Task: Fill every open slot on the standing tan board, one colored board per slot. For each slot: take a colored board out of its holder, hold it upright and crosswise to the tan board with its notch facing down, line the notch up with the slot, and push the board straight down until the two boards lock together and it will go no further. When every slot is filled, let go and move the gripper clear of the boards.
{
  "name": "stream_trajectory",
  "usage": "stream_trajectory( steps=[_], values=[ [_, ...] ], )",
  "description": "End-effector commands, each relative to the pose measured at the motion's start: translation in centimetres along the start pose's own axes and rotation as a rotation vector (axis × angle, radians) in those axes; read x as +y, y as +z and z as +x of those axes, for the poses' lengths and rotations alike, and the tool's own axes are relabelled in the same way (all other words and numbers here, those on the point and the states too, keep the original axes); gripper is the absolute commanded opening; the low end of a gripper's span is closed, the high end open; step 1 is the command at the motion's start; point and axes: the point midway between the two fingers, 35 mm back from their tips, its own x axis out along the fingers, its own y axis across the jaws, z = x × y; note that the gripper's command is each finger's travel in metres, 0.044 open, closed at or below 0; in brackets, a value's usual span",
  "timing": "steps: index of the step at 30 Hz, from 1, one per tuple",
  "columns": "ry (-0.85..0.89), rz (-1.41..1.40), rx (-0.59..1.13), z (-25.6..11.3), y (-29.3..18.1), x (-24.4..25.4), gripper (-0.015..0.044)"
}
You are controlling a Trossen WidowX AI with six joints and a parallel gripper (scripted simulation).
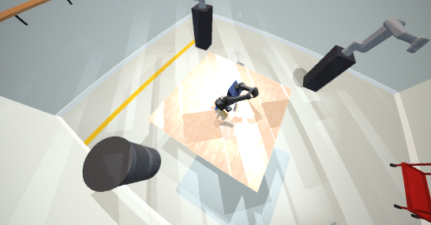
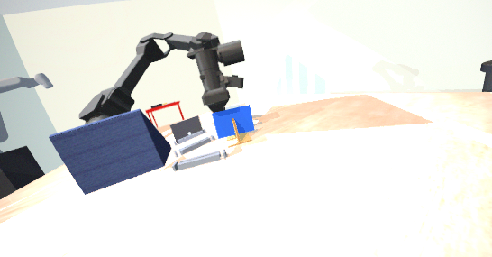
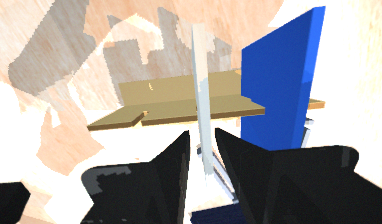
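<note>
While the table (image 1: pixel 174 116) (image 2: pixel 315 196) (image 3: pixel 22 30) spreads beneath everything, the arm (image 1: pixel 238 98) (image 2: pixel 133 70) arches over it near the navy block (image 1: pixel 234 89) (image 2: pixel 108 152) (image 3: pixel 219 215). The tan board (image 2: pixel 236 130) (image 3: pixel 177 112) stands with the blue board (image 2: pixel 243 121) (image 3: pixel 274 85) and the white board (image 3: pixel 201 90) upright and crosswise to it; whether the white one is fully down I cannot tell. A dark board (image 2: pixel 186 128) leans in its holder, behind two bare holders (image 2: pixel 194 146) (image 2: pixel 198 160). The gripper (image 2: pixel 219 110) (image 3: pixel 203 132) is spread partway, fingertips on either side of the white board, with gaps showing. Left of that board in the wrist view, one slot (image 3: pixel 141 118) is open.
</note>
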Motion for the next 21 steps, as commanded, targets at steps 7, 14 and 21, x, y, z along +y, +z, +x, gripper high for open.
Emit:
stream_trajectory(
  steps=[7,14,21],
  values=[
    [-0.001,-0.001,-0.001,0.0,0.0,0.0,0.0167],
    [0.001,0.004,-0.002,-7.8,0.0,-0.1,0.0167],
    [-0.004,-0.002,-0.028,-8.8,0.6,-0.3,0.0187]
  ],
)
